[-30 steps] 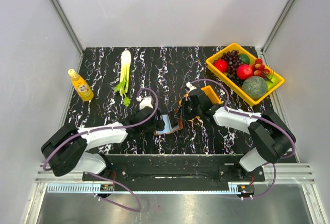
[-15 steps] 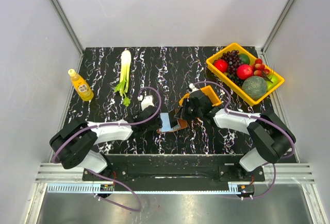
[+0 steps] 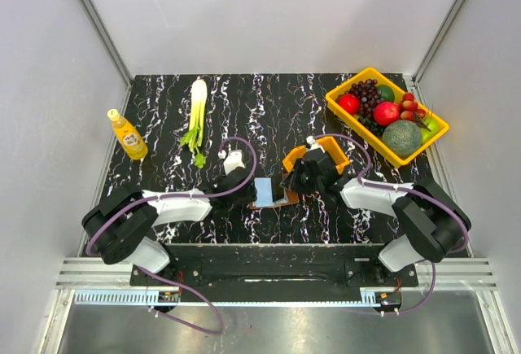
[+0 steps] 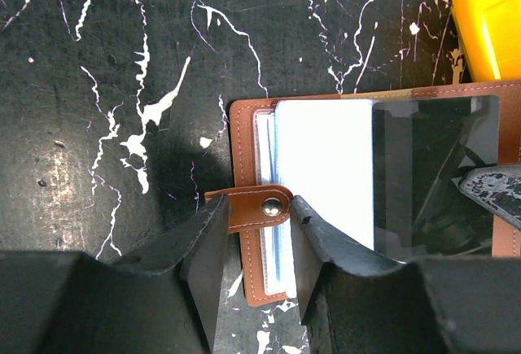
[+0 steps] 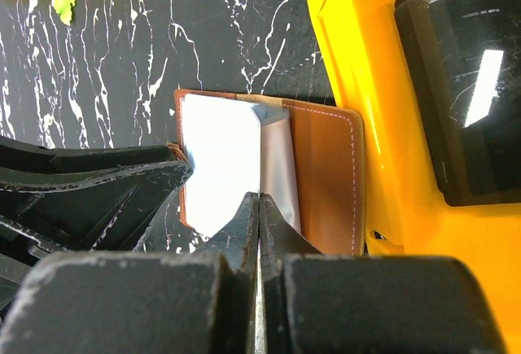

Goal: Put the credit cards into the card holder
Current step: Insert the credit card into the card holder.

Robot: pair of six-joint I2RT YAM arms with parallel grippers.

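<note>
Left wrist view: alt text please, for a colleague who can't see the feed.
The left tool straddles the snap tab of the open brown card holder, one finger close on each side; whether it grips is unclear. A pale credit card lies on the holder, on a black marbled table, with a yellow bin at top right.

Stitched leather-like card holder [image 4: 242,142], glossy plastic bin [image 5: 383,85], marble-patterned table [image 4: 122,85].

surface [image 3: 163,118] is black with white marble veins — card holder [image 4: 244,150] tan brown, pale stitching, cards [image 4: 326,167] pale blue-white, bin [image 5: 366,69] bright yellow-orange
</note>
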